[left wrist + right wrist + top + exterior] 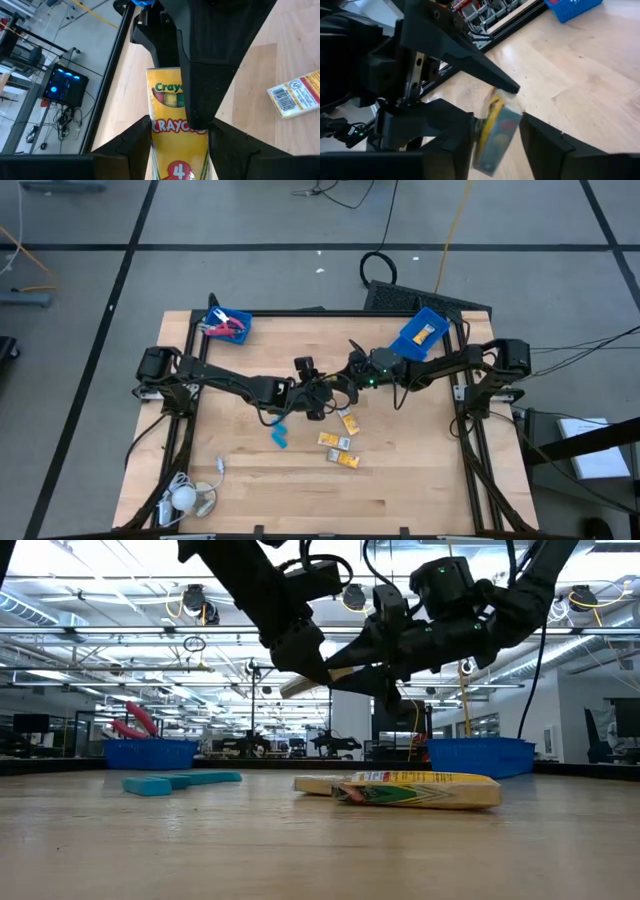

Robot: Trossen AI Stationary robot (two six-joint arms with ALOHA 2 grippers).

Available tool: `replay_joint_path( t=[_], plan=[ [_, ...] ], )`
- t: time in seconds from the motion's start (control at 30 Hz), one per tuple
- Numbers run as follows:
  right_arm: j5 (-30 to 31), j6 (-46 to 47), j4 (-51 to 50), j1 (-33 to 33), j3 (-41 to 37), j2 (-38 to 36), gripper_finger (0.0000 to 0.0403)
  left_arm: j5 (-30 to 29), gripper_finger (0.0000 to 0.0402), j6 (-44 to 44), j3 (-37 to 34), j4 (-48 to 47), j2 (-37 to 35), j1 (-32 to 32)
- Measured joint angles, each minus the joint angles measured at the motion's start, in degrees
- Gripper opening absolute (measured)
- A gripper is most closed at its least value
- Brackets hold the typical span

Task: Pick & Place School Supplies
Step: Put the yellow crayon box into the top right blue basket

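Note:
A yellow crayon packet (176,150) is held in the air above the table's middle, between both grippers. My left gripper (322,392) comes from the table's left and my right gripper (350,375) from its right; they meet tip to tip. The packet also shows in the right wrist view (496,131) and the low view (308,686). Three more yellow packets (340,442) lie flat on the table just nearer than the grippers. Light-blue pieces (278,436) lie to their left. Red-handled pliers (226,328) rest in the far-left blue bin. My left gripper has the packet's two long edges (153,150) between its two fingers, which lie along the packet. The packet is clear of the table. My right gripper has its fingers on either side of the packet's other end (490,150). One finger (200,75) lies over the printed face. It comes from the table's right.
A blue bin (420,332) with one yellow packet stands at the far right, and another blue bin (212,316) at the far left. A white round object with a cord (186,500) lies at the near left corner. Bare wood shows at the near right.

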Motion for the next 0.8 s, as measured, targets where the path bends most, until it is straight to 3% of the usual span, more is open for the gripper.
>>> replay_joint_path(
  t=[0.27,0.53,0.63,0.8],
  plan=[
    [-1.1,-0.2,0.6,0.0,0.0,0.0,0.0079,0.3,0.0179,-1.0,0.0,-0.1,0.0,0.0],
    [-2.4,-1.5,0.9,0.1,-0.1,0.0,0.0053,5.7,0.0184,-5.6,0.0,-1.1,-0.1,-0.4],
    [-2.7,-3.0,0.1,0.1,-0.2,0.1,0.0051,11.1,0.0201,-10.2,0.1,-2.0,-0.4,-0.3],
    [-2.3,-4.7,0.2,-0.5,-0.2,0.1,0.0042,14.1,0.0252,-13.4,0.0,-1.9,-1.2,-0.4]
  ],
)
